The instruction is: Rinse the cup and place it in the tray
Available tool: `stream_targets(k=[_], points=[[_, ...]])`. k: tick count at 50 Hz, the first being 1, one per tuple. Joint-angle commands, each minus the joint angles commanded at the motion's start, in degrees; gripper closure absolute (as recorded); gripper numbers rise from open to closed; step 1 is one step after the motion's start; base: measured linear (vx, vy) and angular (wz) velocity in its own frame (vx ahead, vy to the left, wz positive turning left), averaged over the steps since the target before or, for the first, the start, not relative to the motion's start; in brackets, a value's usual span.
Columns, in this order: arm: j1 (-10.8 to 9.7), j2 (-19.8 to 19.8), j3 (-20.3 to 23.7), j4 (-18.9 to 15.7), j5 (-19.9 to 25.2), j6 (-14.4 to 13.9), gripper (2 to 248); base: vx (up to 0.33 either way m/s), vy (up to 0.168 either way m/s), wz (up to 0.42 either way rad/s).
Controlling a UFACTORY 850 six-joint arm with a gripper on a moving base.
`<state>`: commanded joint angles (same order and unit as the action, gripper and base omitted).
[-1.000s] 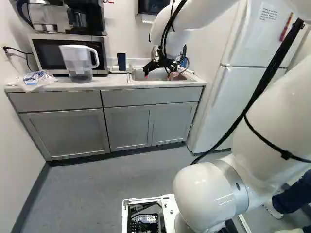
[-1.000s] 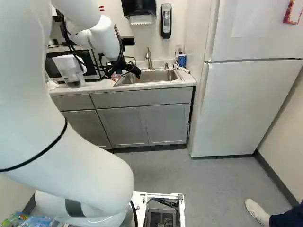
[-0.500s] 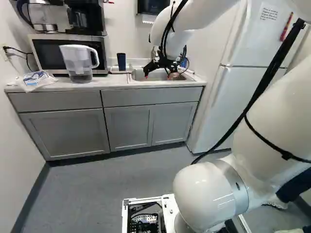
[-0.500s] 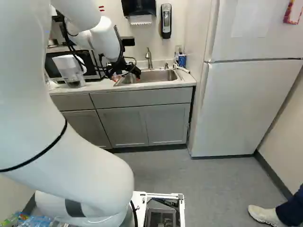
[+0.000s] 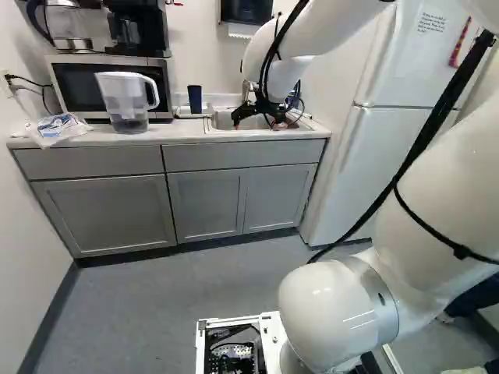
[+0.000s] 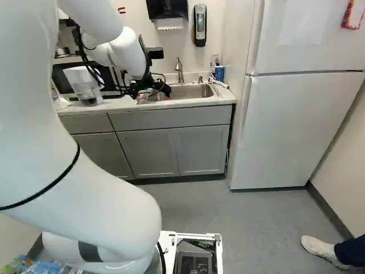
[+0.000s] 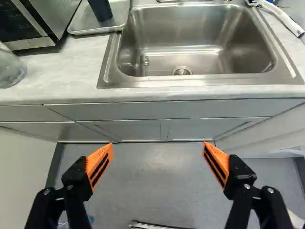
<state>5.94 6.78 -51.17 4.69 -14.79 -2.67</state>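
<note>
The black two-fingered pincer (image 5: pixel 254 124) stands wide open, gripping nothing, before the stainless-steel sink (image 7: pixel 128 81). Dark-blue cup (image 5: pixel 195 99) upright in silver metal tray (image 7: pixel 88 26) beside sink.

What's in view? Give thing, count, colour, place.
cup: 1, dark blue, on tray
tray: 1, silver, beside sink
sink: 1, silver, in counter
faucet: 1, silver, behind sink
tube: 1, white, beside sink
container: 1, blue, near refrigerator
pitcher: 1, white, before microwave
microwave: 1, silver-black, on counter
coffee maker: 1, black, atop microwave
bag: 1, whitish, on counter
refrigerator: 1, white, beside counter
wall dispensers: 2, grey-black
cabinet doors: 3, grey, under counter
arm: 1, white, reaching toward sink
gripper: 1, black, orange pads, open, before sink
</note>
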Motion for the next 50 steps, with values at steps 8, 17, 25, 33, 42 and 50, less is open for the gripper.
stream_targets(k=[8, 17, 25, 33, 42, 50], points=[[-0.22, 0.35, 1.74, -0.18, 2.45, 0.10, 3, 0.000, 0.000, 0.000], [-0.52, 0.81, 4.05, -0.41, 5.69, 0.23, 3, 0.000, 0.000, 0.000], [-0.83, 1.28, 6.42, -0.65, 9.00, 0.37, 3, 0.000, 0.000, 0.000], [-1.18, 1.83, 9.14, -0.93, 12.83, 0.53, 3, 0.000, 0.000, 0.000], [-1.61, 2.49, 12.48, -1.27, 17.52, 0.72, 3, 0.000, 0.000, 0.000], [-2.03, 3.15, 15.77, -1.60, 22.12, 0.91, 3, 0.000, 0.000, 0.000]])
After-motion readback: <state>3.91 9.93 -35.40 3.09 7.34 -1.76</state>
